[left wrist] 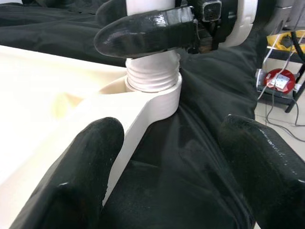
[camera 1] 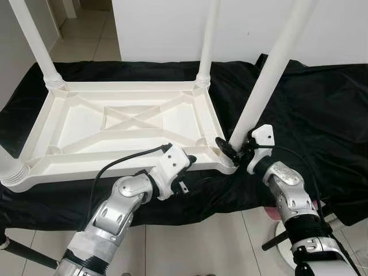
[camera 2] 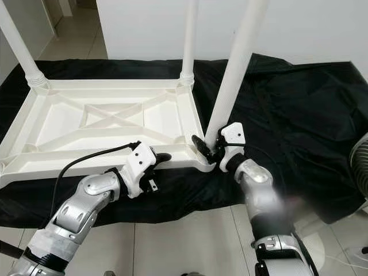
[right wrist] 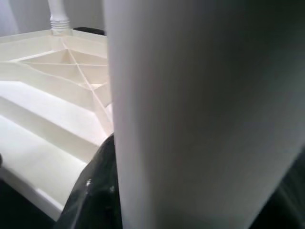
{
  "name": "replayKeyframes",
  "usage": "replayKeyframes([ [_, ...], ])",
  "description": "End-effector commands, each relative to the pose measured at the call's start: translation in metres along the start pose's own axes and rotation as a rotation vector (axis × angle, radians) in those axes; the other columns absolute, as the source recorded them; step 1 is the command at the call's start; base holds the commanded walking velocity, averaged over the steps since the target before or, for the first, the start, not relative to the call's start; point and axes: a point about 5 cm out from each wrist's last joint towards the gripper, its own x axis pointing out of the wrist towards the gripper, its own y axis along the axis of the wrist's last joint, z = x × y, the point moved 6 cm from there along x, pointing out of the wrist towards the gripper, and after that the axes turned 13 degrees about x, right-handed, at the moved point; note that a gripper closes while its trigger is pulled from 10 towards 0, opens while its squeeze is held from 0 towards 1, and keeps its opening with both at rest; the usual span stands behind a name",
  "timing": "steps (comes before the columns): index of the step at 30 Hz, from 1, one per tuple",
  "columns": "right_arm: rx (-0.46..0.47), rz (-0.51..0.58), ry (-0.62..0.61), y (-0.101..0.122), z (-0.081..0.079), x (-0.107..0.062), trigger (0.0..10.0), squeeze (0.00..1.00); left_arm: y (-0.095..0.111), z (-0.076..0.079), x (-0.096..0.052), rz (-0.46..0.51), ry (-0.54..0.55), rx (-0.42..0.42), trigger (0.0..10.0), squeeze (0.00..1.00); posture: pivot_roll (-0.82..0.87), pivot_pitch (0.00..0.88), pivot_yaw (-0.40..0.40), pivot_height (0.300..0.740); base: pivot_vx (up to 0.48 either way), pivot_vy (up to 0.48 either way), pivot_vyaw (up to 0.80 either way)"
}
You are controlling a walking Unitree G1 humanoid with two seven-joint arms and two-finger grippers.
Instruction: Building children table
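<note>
A white plastic table (camera 1: 129, 123) lies upside down on a black cloth. Two legs stand screwed in at its far corners, a third (camera 1: 12, 167) at the near left. The fourth leg (camera 1: 270, 69) leans to the right, its threaded end (left wrist: 152, 78) sitting in the near right corner socket (left wrist: 159, 102). My right gripper (camera 1: 236, 149) is shut on this leg just above the socket; the leg (right wrist: 200, 114) is close up in the right wrist view. My left gripper (camera 1: 187, 171) is open at the table's near rim, one finger (left wrist: 86, 162) on the rim, the other over the cloth.
The black cloth (camera 1: 310, 109) drapes over the support and hangs down its front. A white wall stands behind. Tiled floor (camera 1: 195, 241) lies below my arms. A fan (camera 2: 361, 172) stands at the right, with cables and a red object (left wrist: 281, 81) nearby.
</note>
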Motion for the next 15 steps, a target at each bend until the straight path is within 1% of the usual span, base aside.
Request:
replayKeyframes([
  [1, 0.002, -0.041, 0.005, -0.0107, 0.0005, -0.0038, 0.0, 0.0, -0.003, -0.0032, -0.0006, -0.021, 0.029, 0.008, 10.0, 0.0, -0.06, 0.056, -0.035, 0.74, 0.0, 0.0, 0.0],
  [7, 0.047, -0.032, -0.007, -0.0133, 0.0002, -0.0097, 0.0, 0.0, -0.0032, -0.0025, -0.0011, -0.021, 0.03, 0.006, 10.0, 0.0, -0.06, 0.06, -0.035, 0.74, 0.0, 0.0, 0.0],
  [9, 0.066, -0.023, -0.032, -0.012, 0.0013, -0.0116, 10.0, 0.0, -0.0035, -0.0025, -0.0013, -0.022, 0.03, 0.005, 10.0, 0.0, -0.07, 0.062, -0.033, 0.74, 0.0, 0.0, 0.0],
  [14, 0.086, -0.011, -0.049, -0.0106, 0.0031, -0.0117, 10.0, 0.0, -0.0035, -0.0023, -0.0015, -0.022, 0.029, 0.005, 10.0, 0.0, -0.07, 0.064, -0.034, 0.74, 0.0, 0.0, 0.0],
  [15, 0.1, -0.004, -0.08, -0.0091, 0.0052, -0.0119, 10.0, 0.0, -0.0036, -0.002, -0.0017, -0.022, 0.027, 0.004, 10.0, 0.0, -0.07, 0.068, -0.033, 0.74, 0.0, 0.0, 0.0],
])
